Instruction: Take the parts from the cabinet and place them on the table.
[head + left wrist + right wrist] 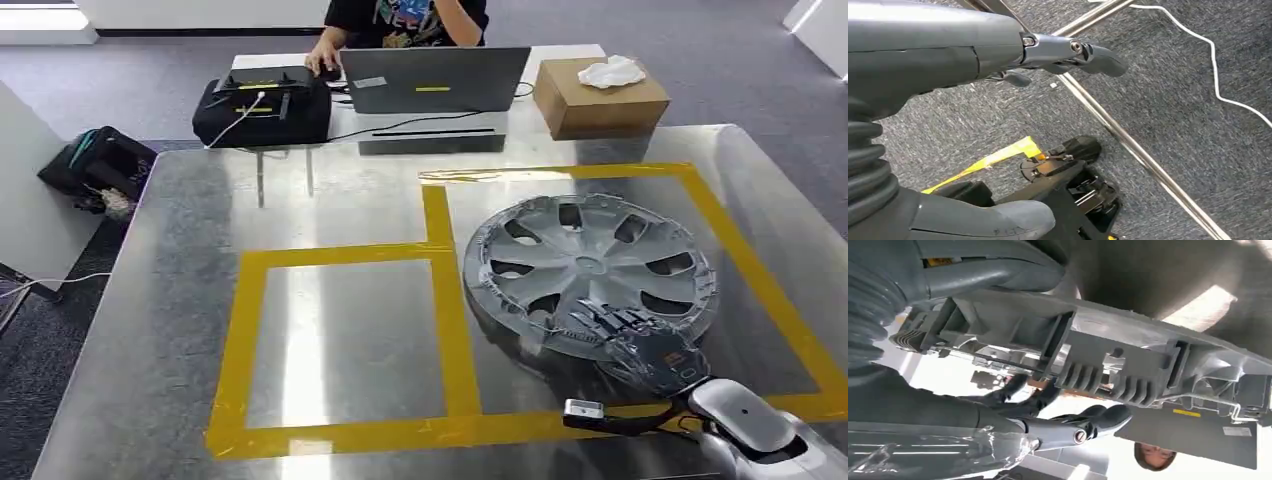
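A silver hubcap (590,265) lies face down on the steel table (340,330), inside the right-hand box of yellow tape (445,330). My right hand (640,340) is at its near rim, fingers laid over the top. From the right wrist, the ribbed rim of the hubcap (1108,360) runs between the thumb and the dark fingers (1088,425) of my right hand (998,405), which holds it. My left hand (973,55) hangs over grey carpet with its fingers straight and apart, holding nothing.
The left tape box is bare steel. Behind the table stands a desk with a laptop (435,78), a black bag (262,105) and a cardboard box (598,95); a person (405,20) sits there. Another dark bag (98,165) lies on the floor at left.
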`<move>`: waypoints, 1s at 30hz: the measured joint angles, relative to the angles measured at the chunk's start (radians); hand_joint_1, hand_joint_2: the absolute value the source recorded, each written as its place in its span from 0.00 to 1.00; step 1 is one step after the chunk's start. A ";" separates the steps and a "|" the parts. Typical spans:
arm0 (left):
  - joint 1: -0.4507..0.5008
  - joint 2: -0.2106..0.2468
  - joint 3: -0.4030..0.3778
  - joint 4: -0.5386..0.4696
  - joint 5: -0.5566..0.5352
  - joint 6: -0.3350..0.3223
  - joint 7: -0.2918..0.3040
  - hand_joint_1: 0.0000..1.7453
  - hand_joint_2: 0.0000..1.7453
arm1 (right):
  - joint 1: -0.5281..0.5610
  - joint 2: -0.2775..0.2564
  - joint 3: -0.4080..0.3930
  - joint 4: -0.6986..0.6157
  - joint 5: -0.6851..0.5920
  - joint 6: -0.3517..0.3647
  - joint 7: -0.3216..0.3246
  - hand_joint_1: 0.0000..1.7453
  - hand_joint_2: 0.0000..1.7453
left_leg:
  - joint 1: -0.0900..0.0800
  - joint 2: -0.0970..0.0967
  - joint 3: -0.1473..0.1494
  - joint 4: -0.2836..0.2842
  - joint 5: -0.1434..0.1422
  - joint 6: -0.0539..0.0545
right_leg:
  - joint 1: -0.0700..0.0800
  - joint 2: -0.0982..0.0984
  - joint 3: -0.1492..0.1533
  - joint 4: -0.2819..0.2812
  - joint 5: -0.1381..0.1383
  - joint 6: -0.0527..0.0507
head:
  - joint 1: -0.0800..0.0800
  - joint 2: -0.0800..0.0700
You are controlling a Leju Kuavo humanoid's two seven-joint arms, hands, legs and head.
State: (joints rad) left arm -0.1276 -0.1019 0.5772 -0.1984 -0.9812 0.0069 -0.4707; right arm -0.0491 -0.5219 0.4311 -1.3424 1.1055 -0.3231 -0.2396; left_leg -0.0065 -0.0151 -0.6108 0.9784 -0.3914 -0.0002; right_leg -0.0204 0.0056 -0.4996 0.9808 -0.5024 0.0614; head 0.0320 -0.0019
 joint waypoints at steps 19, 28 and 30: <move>0.010 0.003 0.006 0.000 0.030 0.016 -0.008 0.00 1.00 | 0.199 0.045 -0.206 -0.254 -0.461 0.023 -0.148 0.00 0.00 | 0.000 -0.002 0.001 0.000 0.000 0.000 | 0.000 -0.002 0.001 0.000 0.000 0.000 | 0.000 0.000; 0.013 0.003 0.008 0.000 0.038 0.021 -0.019 0.00 1.00 | 0.284 0.122 -0.402 -0.465 -0.773 0.180 -0.300 0.00 0.00 | 0.000 -0.002 0.003 0.000 0.000 0.000 | 0.000 -0.003 -0.007 -0.001 -0.001 -0.002 | 0.000 0.000; 0.014 0.003 0.010 0.000 0.040 0.022 -0.019 0.00 1.00 | 0.297 0.149 -0.441 -0.505 -0.794 0.176 -0.340 0.00 0.00 | 0.000 -0.002 0.003 0.000 0.000 0.000 | 0.000 -0.002 -0.007 -0.001 -0.001 -0.002 | 0.000 0.000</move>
State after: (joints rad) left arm -0.1136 -0.0984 0.5867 -0.1984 -0.9411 0.0286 -0.4894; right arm 0.2483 -0.3730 -0.0096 -1.8472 0.3120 -0.1472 -0.5800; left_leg -0.0068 -0.0172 -0.6077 0.9784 -0.3915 -0.0002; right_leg -0.0209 0.0032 -0.5065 0.9803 -0.5037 0.0596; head 0.0320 -0.0019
